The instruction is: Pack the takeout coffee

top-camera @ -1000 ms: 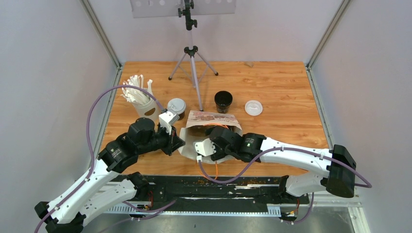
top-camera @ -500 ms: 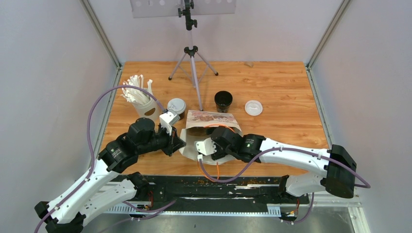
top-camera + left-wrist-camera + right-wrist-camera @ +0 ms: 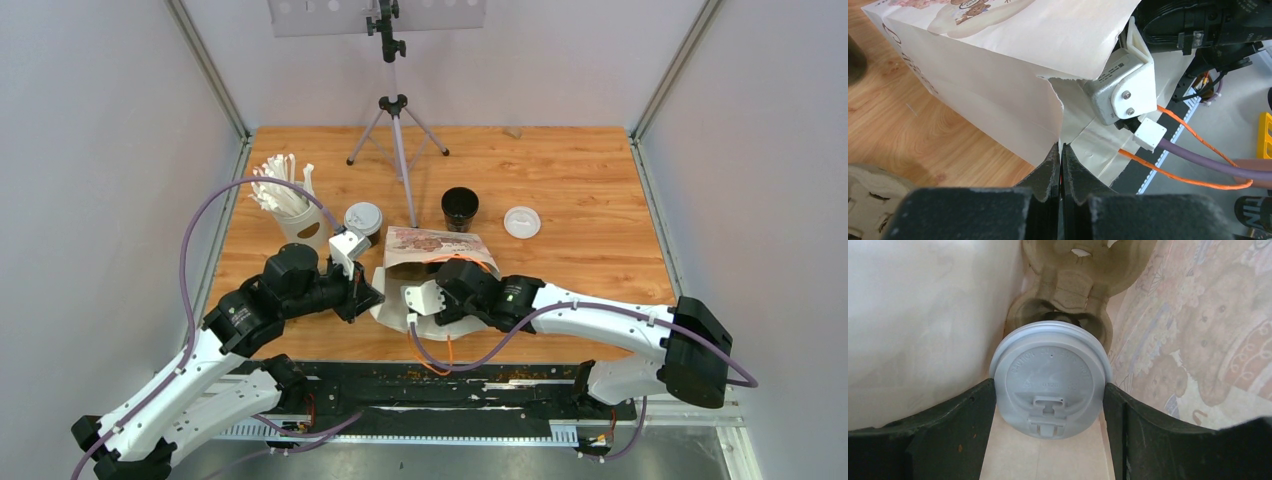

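**A:** So, which step in hand?

**B:** Loading the first coffee, by the look of it. Right gripper deep inside the paper bag, clamped on a lidded cup with a finger against each side of the white lid.

**A:** And where exactly?

**B:** Inside the bag, at a pocket of the pulp carrier tray further in. Hard to tell whether seated or only lined up.

**A:** Left side?

**B:** Left gripper pinched together on the torn near edge of the bag's mouth, holding it open. Bag standing upright at the near middle of the table.

**A:** Next move?

**B:** Probably pressing the cup square into the pocket, then spreading the fingers and backing out through the top without snagging paper. Worth minding the torn edge meanwhile.

**A:** Much left?

**B:** Plenty. Second lidded cup on the far left, beside the cup of straws. Open black cup and loose white lid beyond the bag to the right, apart from each other.
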`<action>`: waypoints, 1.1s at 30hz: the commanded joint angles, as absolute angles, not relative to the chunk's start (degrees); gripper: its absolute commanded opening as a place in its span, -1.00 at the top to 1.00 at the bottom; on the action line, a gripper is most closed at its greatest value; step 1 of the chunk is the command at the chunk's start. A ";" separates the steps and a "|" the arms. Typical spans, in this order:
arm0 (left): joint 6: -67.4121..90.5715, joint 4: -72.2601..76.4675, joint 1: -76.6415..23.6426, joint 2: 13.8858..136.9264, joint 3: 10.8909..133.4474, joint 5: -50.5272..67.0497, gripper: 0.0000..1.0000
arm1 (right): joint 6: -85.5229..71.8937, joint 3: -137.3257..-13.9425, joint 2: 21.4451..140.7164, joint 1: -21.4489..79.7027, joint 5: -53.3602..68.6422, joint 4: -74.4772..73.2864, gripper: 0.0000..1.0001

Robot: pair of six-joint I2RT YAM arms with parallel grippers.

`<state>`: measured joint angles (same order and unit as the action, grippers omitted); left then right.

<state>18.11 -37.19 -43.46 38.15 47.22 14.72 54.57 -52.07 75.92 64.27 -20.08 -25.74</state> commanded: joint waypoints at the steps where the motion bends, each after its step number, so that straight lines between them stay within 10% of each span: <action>1: 19.11 -33.41 -43.42 37.10 46.85 16.32 0.86 | 54.76 -50.80 76.53 63.53 -20.49 -22.29 -0.43; 33: 19.55 -33.33 -43.42 37.81 46.49 16.64 0.86 | 53.85 -47.77 79.32 60.22 -17.43 -20.05 -0.43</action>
<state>19.18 -36.14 -43.46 38.00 46.39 15.03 54.59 -48.99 78.24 61.25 -18.87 -19.00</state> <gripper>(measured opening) 0.066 0.741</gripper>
